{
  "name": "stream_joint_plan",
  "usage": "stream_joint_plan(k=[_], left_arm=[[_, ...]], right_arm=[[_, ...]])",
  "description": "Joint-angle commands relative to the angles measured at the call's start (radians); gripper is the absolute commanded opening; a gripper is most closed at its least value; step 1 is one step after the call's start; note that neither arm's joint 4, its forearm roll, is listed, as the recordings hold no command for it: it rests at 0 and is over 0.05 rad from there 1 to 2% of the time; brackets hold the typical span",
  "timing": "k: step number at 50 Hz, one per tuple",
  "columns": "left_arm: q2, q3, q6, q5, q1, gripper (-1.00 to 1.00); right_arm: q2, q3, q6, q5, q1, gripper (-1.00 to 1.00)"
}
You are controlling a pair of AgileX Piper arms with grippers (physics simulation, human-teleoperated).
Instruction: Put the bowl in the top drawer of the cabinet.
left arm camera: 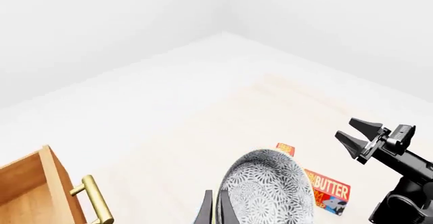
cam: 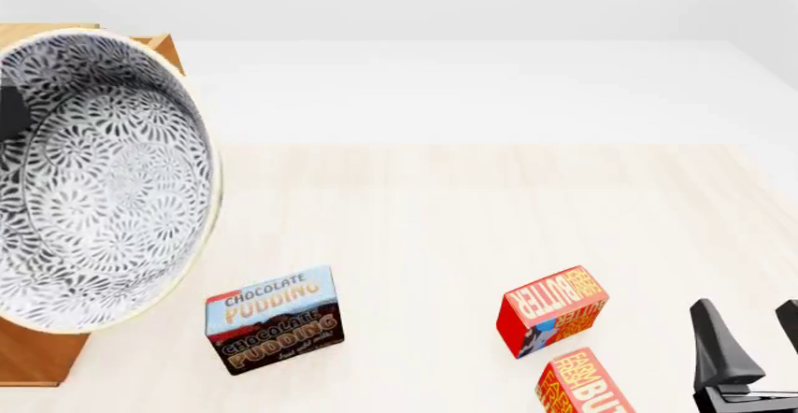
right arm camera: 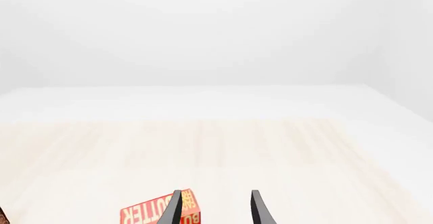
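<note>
Left wrist view: the left fingers [left arm camera: 215, 209] are clenched on the rim of the bowl [left arm camera: 269, 187], which stands on edge just past their tips, patterned inside facing the camera. Off to one side of those fingers sits the top drawer [left arm camera: 34, 188], pulled open, brass handle [left arm camera: 95, 203] on its front; bowl and drawer are apart. Beyond the bowl a butter box [left arm camera: 329, 190] lies on the worktop [left arm camera: 203, 117], and the right fingers [left arm camera: 362, 136] hang above it, spread apart. In the front view the bowl [cam: 100, 179] is lifted high, tilted, hiding most of the cabinet [cam: 37, 348]. A pudding box [cam: 275, 318] stands near it. The right fingers [cam: 753, 343] are released, holding nothing, with two butter boxes [cam: 552, 307] just beside them.
</note>
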Motion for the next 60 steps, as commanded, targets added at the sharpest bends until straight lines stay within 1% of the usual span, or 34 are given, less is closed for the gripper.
stream_joint_plan(k=[1,2,3,11,24,28,30,32,33,34,35,38,45,47,54,60], left_arm=[[-0.004,-0.103,0.025,0.043,0.042,-1.00],[-0.008,-0.112,0.030,0.044,0.050,-1.00],[-0.008,-0.117,0.021,0.047,0.053,-1.00],[-0.018,-0.123,0.033,0.030,0.115,-1.00],[-0.053,-0.124,0.022,-0.003,0.158,-1.00],[-0.073,-0.123,0.020,-0.021,0.190,-1.00],[-0.045,-0.173,0.016,-0.013,0.211,-1.00],[-0.041,-0.198,0.012,-0.016,0.240,-1.00],[-0.035,-0.207,0.003,-0.012,0.237,-1.00],[-0.034,-0.211,0.008,-0.011,0.237,-1.00],[-0.038,-0.213,0.007,-0.017,0.254,-1.00],[-0.038,-0.217,0.003,-0.016,0.256,-1.00],[-0.038,-0.242,-0.016,-0.024,0.285,-1.00],[-0.037,-0.242,-0.015,-0.024,0.288,-1.00],[-0.033,-0.233,-0.046,-0.031,0.333,-1.00],[-0.044,-0.241,-0.030,-0.040,0.350,-1.00]], right_arm=[[-0.001,0.000,0.000,-0.001,0.002,1.00],[-0.001,0.000,0.000,-0.001,0.002,1.00],[-0.001,0.000,0.001,-0.001,0.002,1.00],[-0.001,0.000,0.000,-0.001,0.002,1.00],[-0.001,0.000,0.000,-0.002,0.003,1.00],[-0.001,0.000,0.000,-0.002,0.004,1.00],[-0.001,0.000,0.000,-0.002,0.002,1.00],[-0.001,0.000,0.000,-0.001,0.002,1.00],[-0.001,0.000,0.000,-0.001,0.000,1.00],[-0.001,0.000,-0.001,0.000,-0.002,1.00],[-0.001,0.000,-0.001,0.000,-0.003,1.00],[-0.001,0.000,-0.001,0.000,-0.004,1.00],[-0.001,0.000,0.000,-0.001,-0.001,1.00],[-0.001,0.000,0.000,-0.001,-0.002,1.00],[-0.002,0.000,0.002,-0.003,-0.001,1.00],[-0.002,0.000,0.002,-0.004,0.000,1.00]])
